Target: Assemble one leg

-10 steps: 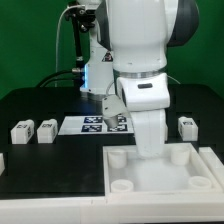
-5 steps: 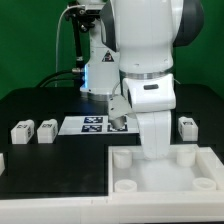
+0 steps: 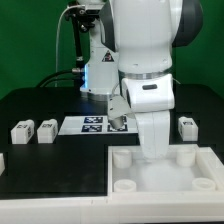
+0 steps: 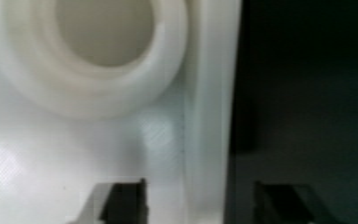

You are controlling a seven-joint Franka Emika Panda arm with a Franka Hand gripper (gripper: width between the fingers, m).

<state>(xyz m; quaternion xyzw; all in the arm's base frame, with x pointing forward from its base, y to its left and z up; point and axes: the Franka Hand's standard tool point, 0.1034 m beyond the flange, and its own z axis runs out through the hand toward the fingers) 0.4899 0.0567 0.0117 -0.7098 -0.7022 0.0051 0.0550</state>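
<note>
The arm's white wrist (image 3: pixel 148 100) hangs over the far edge of the large white panel (image 3: pixel 160 188). It hides the gripper in the exterior view. In the wrist view my gripper (image 4: pixel 201 205) is open, its two black fingertips (image 4: pixel 123 202) wide apart. One is over the panel (image 4: pixel 51 140), the other over the black table (image 4: pixel 309 100), and the panel's rim lies between them. A round socket (image 4: pixel 105 40) lies ahead. Nothing is held. Two legs (image 3: pixel 21 130) (image 3: pixel 45 130) sit at the exterior view's left and one leg (image 3: pixel 186 126) at its right.
The marker board (image 3: pixel 92 124) lies on the black table behind the panel, by the arm. The panel has round sockets (image 3: pixel 121 158) at its corners. A small white part (image 3: pixel 2 162) shows at the exterior view's left edge.
The arm has shifted slightly toward the exterior view's right over the panel's far edge, then held still. The legs have not moved.
</note>
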